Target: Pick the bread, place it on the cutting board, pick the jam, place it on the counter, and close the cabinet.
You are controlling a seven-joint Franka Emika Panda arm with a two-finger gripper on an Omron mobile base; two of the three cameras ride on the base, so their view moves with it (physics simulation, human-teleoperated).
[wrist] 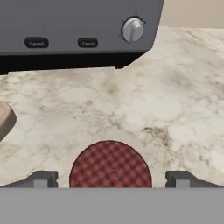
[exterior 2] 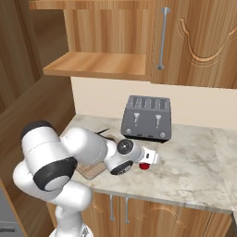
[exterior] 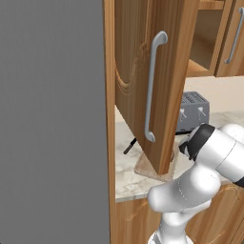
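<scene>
Jam (wrist: pixel 110 165) upright on counter (wrist: pixel 175 109), between spread pincer (wrist: pixel 112 178) fingertips (wrist: pixel 43 178), before toaster (wrist: pixel 74 30).

Marbled stone counter (wrist: pixel 175 100), wooden cabinet (exterior: pixel 164 71)

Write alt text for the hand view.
The red jam sits on the marbled counter between the open gripper fingertips, apart from both. Behind it stands a grey toaster.
</scene>
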